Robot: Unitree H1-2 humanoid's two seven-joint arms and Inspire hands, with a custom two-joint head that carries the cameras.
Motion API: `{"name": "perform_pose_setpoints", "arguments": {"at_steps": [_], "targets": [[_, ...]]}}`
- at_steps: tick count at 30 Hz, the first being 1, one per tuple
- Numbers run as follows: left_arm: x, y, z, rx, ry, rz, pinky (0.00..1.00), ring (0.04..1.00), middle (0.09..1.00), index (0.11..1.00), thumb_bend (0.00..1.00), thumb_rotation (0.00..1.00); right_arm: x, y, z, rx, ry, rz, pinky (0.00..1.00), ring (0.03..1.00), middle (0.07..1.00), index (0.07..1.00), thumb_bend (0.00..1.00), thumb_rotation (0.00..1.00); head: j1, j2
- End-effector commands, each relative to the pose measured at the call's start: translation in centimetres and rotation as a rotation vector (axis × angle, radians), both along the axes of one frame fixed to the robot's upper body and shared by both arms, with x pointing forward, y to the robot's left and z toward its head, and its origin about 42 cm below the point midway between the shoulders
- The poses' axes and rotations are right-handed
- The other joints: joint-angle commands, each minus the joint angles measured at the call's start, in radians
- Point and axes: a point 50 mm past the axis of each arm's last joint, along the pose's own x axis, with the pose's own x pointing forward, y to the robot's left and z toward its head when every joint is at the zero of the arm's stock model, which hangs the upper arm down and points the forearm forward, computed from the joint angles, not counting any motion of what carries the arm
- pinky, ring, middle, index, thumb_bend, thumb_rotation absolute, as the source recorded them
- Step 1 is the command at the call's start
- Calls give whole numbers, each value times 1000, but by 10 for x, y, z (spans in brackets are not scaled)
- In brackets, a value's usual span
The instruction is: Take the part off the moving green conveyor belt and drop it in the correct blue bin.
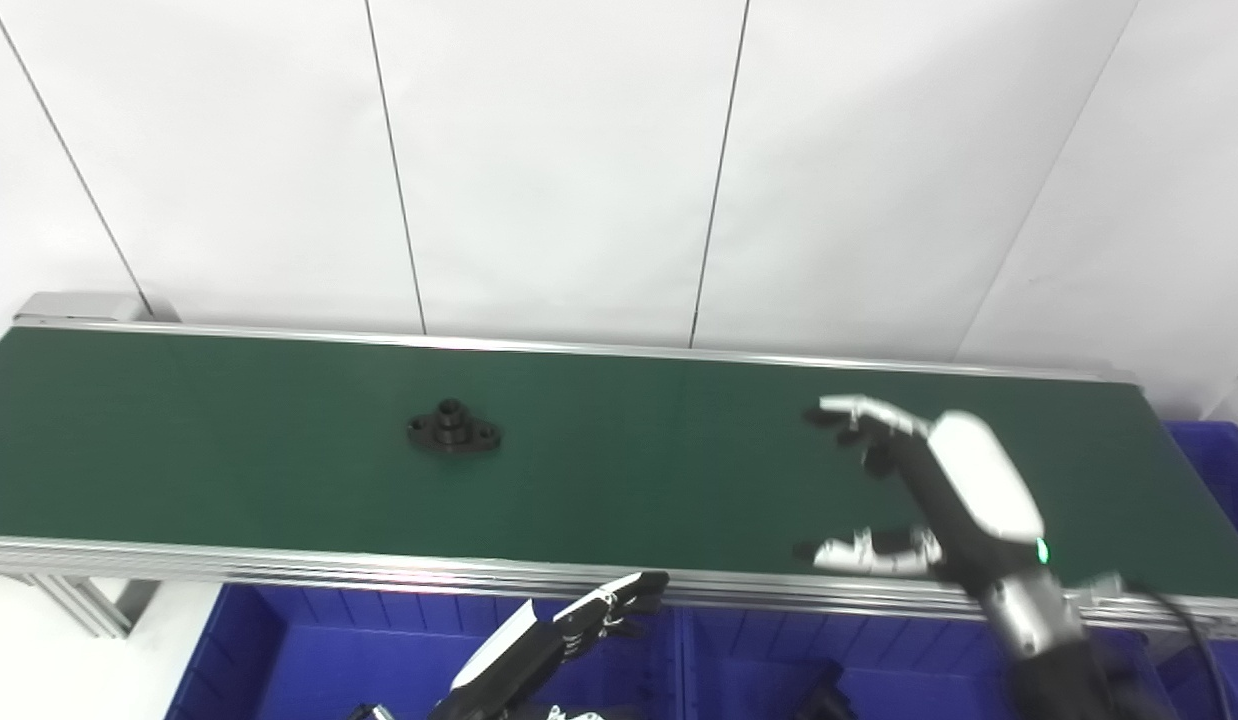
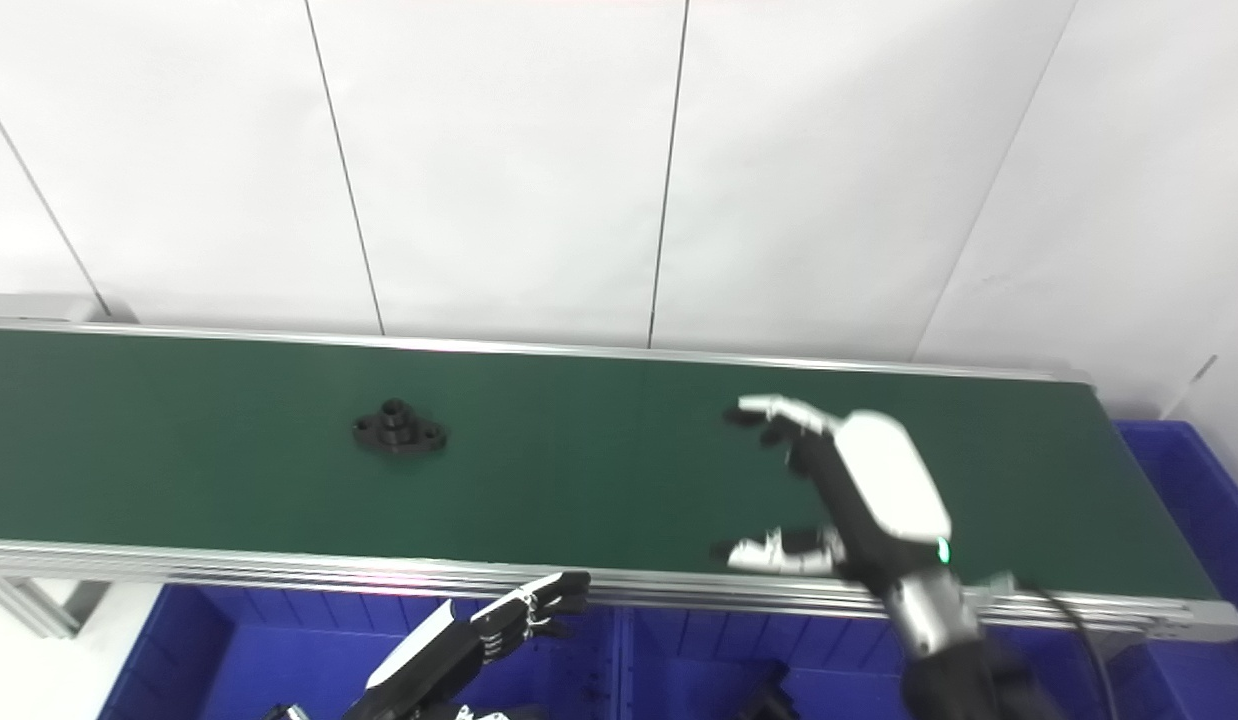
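While the belt runs, I read the scene from my near edge outward. Nearest are the blue bins [image 1: 279, 650] below the conveyor's front rail; a dark item [image 1: 824, 695] lies low in the bin right of the divider, too cropped for me to identify, and the bin on the left shows only bare floor where I can see it. Another blue bin [image 1: 1219, 480] sits past the belt's right end, contents hidden. The left hand [image 1: 569, 630] hangs over the near bins, fingers extended and lying close together, holding nothing. The right hand [image 1: 909, 490] is poised over the right part of the green conveyor belt [image 1: 229, 480], thumb and fingers spread wide in an empty cup facing left. The part [image 1: 454, 430], a black flanged fitting with a raised central boss and two lobes, lies flat mid-belt, left of centre and well apart from the right hand. I judge it rigid, probably metal, fairly dense and smooth; its low flange offers little purchase, so I would pinch the boss or span the flange's narrow waist.
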Motion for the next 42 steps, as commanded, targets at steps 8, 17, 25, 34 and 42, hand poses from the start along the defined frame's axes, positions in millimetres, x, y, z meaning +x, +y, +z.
{"name": "perform_pose_setpoints", "arguments": {"at_steps": [8,17,25,34,42], "targets": [[7,-6,15,-44,-79,-9,843,907,946,926,553,567,84,17,48,-385,63,17,620,732,787,764,855,220,-25,11],[-2,-8,15,-49,-76,-18,844,906,944,926,539,541,138,38,50,-628,168,-11,670,758,806,803,885,264,-36,34],[-8,-5,16,-54,-75,-21,859,914,948,927,552,557,163,56,36,-701,159,-30,621,733,792,826,854,313,-45,50],[-15,-2,21,-56,-91,-35,851,910,947,923,547,557,177,100,32,-693,155,-21,579,713,777,807,852,347,-41,72],[-21,0,22,-55,-95,-30,838,899,943,919,562,565,185,121,27,-676,142,3,506,669,742,805,864,336,-34,86]]}}
